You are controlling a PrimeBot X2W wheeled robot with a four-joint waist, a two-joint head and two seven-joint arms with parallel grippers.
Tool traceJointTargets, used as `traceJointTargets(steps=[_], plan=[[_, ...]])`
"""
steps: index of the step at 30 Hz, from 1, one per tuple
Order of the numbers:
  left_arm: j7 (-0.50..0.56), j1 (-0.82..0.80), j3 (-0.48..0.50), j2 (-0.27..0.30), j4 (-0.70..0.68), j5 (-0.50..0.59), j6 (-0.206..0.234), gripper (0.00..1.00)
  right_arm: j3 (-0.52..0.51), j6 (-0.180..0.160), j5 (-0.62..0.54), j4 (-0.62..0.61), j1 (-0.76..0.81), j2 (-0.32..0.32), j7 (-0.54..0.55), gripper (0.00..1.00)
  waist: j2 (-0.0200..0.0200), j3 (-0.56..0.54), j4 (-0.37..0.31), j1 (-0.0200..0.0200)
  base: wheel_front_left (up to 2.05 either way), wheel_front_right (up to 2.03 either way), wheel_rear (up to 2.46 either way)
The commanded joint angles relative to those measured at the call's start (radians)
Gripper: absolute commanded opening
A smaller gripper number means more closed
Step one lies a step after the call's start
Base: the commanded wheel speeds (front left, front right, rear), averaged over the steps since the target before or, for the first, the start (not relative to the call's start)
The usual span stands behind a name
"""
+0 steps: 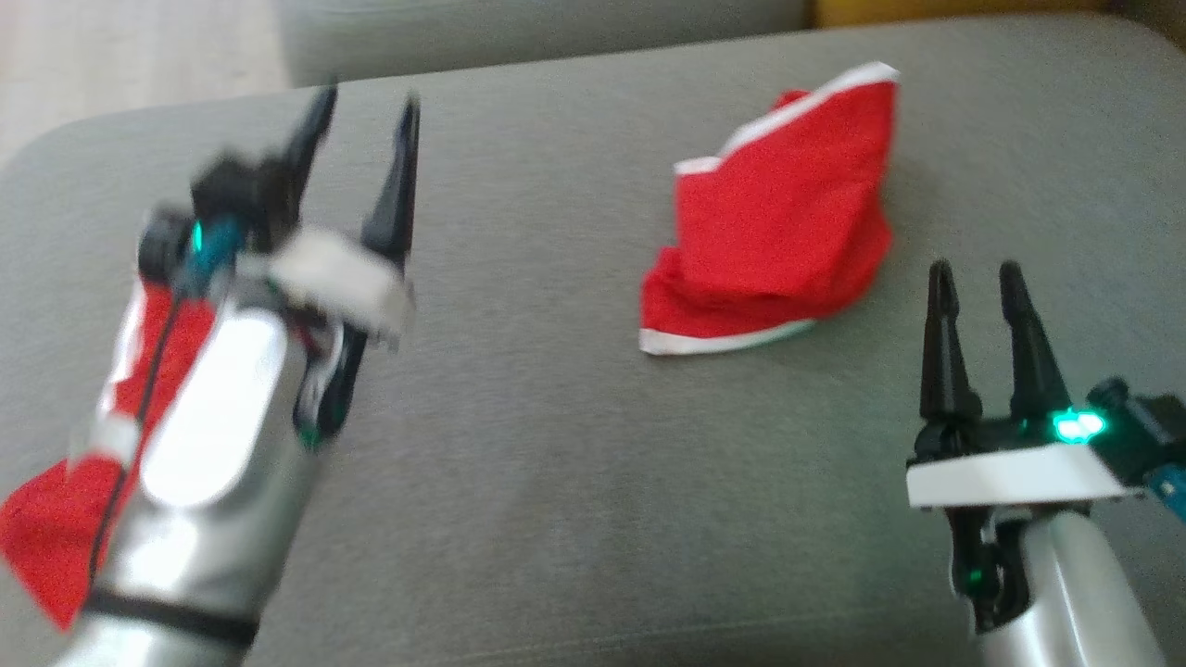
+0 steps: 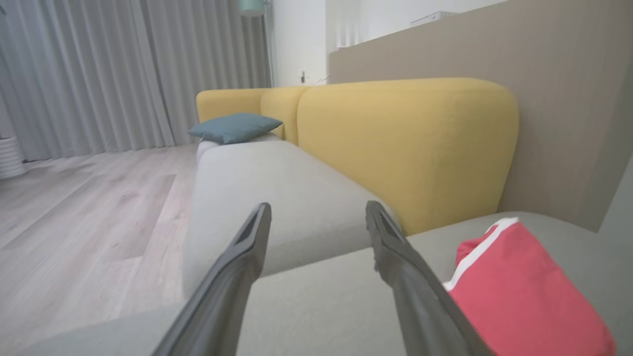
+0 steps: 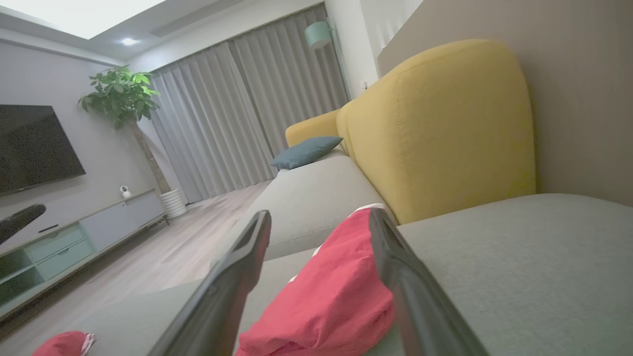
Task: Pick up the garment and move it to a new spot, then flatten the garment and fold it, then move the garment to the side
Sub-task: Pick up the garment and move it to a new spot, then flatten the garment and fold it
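A red garment with white trim lies crumpled on the grey seat cushion, right of centre. It also appears at the right in the left wrist view, and just beyond the fingers in the right wrist view. A second red garment lies at the lower left, partly hidden under my left forearm, and is small at the bottom left of the right wrist view. My left gripper is open, blurred and empty, well left of the trimmed garment. My right gripper is open and empty, just right of and nearer than that garment.
A yellow backrest rises behind the cushion. A second grey seat with a blue pillow runs beyond it. Wooden floor lies off the cushion's left edge. A TV cabinet and a plant stand far off.
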Motion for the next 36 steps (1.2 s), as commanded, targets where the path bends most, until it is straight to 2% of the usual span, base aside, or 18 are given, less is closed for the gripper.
traceJointTargets(steps=[1, 8, 13, 16, 27, 36], plan=[[-0.011, 0.009, 0.048, 0.042, -0.058, 0.007, 0.006, 1.0, 0.018, -0.001, -0.014, -0.022, 0.005, -0.005, -0.006, 1.0, 0.0, -0.042, 0.073, 0.0, 0.0, 0.0, 0.0], [-0.012, 0.282, 0.084, 0.047, -0.206, 0.022, 0.043, 1.0, 0.031, -0.001, -0.051, 0.037, 0.035, -0.005, -0.006, 1.0, 0.0, -0.089, 0.128, 0.0, 0.0, 0.0, 0.0], [-0.012, 0.438, 0.131, 0.003, -0.292, 0.036, 0.076, 1.0, 0.047, -0.001, -0.068, 0.069, 0.043, -0.005, -0.006, 1.0, 0.0, -0.1, 0.132, 0.0, 0.0, 0.0, 0.0], [-0.012, 0.481, 0.156, -0.022, -0.327, 0.054, 0.078, 1.0, 0.051, -0.001, -0.075, 0.077, 0.042, -0.005, -0.006, 1.0, 0.0, -0.096, 0.134, 0.0, 0.0, 0.0, 0.0], [-0.012, 0.485, 0.193, -0.079, -0.341, 0.109, 0.019, 1.0, 0.049, -0.001, -0.202, 0.159, -0.038, -0.005, 0.035, 1.0, 0.0, -0.04, 0.198, 0.0, 0.0, 0.0, 0.0], [-0.012, 0.47, 0.203, -0.113, -0.314, 0.12, -0.016, 1.0, -0.043, -0.001, -0.37, 0.297, -0.148, -0.005, 0.092, 1.0, 0.0, 0.006, 0.271, 0.0, 0.0, 0.0, 0.0]])
